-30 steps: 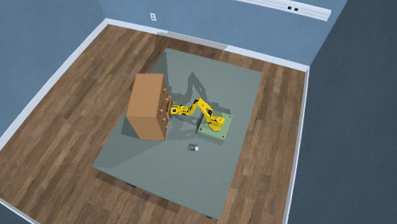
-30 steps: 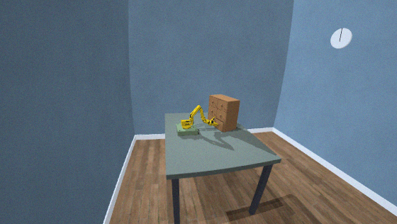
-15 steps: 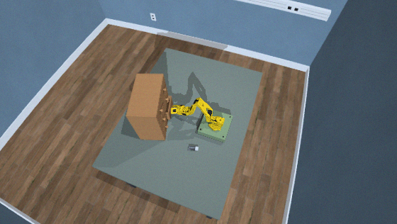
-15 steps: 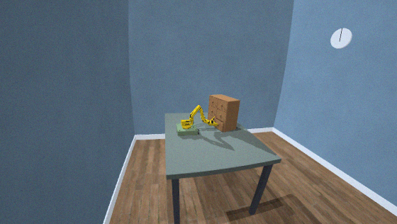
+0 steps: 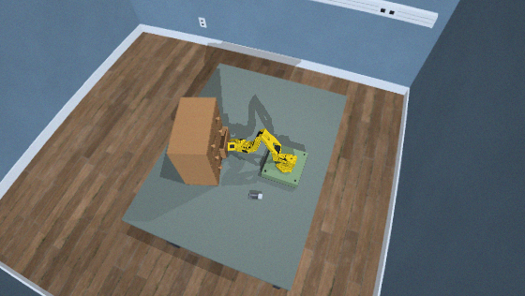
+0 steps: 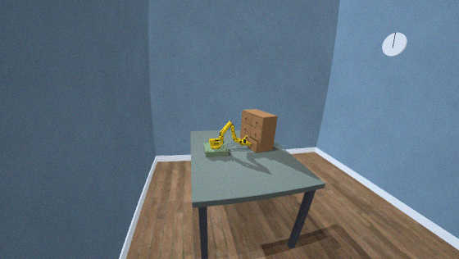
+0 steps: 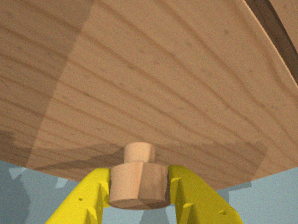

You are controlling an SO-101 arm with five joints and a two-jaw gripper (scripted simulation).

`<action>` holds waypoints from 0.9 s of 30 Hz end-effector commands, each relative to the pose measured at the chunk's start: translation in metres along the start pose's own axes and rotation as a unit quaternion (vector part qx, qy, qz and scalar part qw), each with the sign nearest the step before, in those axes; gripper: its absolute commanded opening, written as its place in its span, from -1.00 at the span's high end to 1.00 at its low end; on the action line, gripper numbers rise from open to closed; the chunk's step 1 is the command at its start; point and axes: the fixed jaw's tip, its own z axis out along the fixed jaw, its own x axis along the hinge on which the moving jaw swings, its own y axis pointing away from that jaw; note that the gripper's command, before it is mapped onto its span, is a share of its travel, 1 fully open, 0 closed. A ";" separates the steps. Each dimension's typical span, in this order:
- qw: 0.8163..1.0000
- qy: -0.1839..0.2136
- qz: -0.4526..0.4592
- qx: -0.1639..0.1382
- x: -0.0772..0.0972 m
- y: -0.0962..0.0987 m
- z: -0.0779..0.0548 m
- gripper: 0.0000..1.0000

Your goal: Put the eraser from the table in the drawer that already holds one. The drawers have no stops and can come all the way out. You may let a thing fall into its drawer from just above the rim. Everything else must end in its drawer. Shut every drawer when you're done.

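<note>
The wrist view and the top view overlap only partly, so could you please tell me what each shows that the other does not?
Only the wrist view shows the round wooden drawer knob clamped between the yellow gripper fingers, against a wooden drawer front.

Only the top view shows the small grey eraser lying on the grey-green table, the whole wooden chest of drawers, the arm's pale green base and the wood floor.

Both show the gripper at the chest's front and some table surface.

round wall clock (image 6: 394,43), wall outlet (image 5: 202,22), white baseboard (image 5: 70,104), wooden floor (image 5: 94,187)
</note>
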 end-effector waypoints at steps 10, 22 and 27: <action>1.000 0.004 -0.003 -0.001 0.003 0.000 -0.004 1.00; 1.000 0.006 -0.002 0.001 0.004 0.000 -0.007 1.00; 1.000 0.007 -0.001 0.002 0.006 0.000 -0.010 1.00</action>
